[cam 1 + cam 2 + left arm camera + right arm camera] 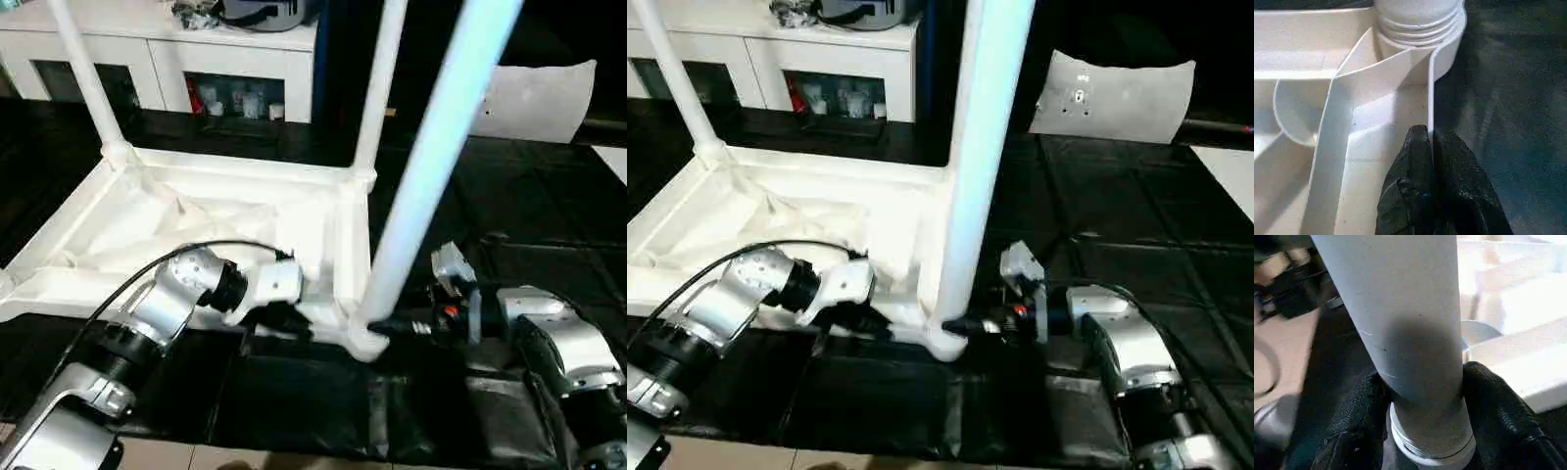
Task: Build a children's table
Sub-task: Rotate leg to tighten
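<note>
The table top (211, 230) lies upside down on black floor mats (549, 206), ribbed underside up, in front of a white cabinet (147, 49) with glass doors. It is the biggest piece here: thin moulded plastic, so probably light and fairly stiff, yet liable to slide on the mats when pushed. Its rim wall and ribs look like the firmest places to pinch.

Two legs (83, 78) already stand in the far corner sockets. A third leg (431, 166) rises tilted from the near right corner socket (364, 338), its ridged end at the socket mouth and not visibly all the way in. The legs are smooth tapered tubes, hollow by the look of them and easy to lift, but slippery; a grip low down, just above the ridged end, should give the best control for seating one, whereas a high grip would lever it sideways.

The right claw (1425, 421) holds this leg just above the ridges, one black finger (1501, 418) on each side of the tube. The left claw (1432, 147) is pinched narrow on the top's thin rim wall close beside that same socket, steadying the corner. I judge the step to be pressing or twisting the leg home.
</note>
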Robot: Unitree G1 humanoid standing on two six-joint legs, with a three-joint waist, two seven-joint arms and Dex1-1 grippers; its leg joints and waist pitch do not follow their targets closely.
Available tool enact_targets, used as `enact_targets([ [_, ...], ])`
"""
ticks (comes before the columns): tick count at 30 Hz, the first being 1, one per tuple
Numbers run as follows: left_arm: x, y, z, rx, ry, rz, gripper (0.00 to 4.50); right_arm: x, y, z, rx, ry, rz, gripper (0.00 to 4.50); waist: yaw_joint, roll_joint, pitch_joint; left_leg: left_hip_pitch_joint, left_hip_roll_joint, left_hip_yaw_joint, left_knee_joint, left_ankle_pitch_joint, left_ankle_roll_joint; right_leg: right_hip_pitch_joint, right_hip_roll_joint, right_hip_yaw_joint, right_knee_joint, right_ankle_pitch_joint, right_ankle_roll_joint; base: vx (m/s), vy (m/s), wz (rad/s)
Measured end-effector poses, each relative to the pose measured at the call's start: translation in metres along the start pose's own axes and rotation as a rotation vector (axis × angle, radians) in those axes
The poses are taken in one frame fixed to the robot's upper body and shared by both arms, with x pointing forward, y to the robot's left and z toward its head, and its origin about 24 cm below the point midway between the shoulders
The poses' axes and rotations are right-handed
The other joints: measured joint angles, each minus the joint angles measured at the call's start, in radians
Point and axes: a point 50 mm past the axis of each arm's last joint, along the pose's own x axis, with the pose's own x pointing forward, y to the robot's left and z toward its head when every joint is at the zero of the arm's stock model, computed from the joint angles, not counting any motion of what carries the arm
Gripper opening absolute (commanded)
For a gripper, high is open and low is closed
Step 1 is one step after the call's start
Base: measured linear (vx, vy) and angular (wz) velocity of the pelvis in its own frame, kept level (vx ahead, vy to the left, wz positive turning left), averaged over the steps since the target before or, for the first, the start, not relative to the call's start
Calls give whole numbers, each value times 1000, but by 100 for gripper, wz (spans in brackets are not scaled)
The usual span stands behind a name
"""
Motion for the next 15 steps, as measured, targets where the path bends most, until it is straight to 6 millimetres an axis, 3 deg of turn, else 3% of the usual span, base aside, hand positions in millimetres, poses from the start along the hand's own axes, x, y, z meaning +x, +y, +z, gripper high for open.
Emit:
enact_targets([
  [2,1,3,-1,-49,1,42,0,5,-1,1,24,-10,-69,197,-3,0,0,1,0,0,0,1,-1,1,0,0,0,-1,4,0,0,0],
  [9,20,25,10,-207,-1,263,0,29,-18,13,83,-65,-492,196,-52,0,0,1,-1,0,1,2,-2,1,-1,1,-4,0,5,0,0,0],
  [15,42,35,25,-284,-31,404,0,44,-28,21,101,-98,-780,195,-53,1,-1,1,-1,0,-1,2,-2,0,-1,1,-5,4,3,0,0,0],
])
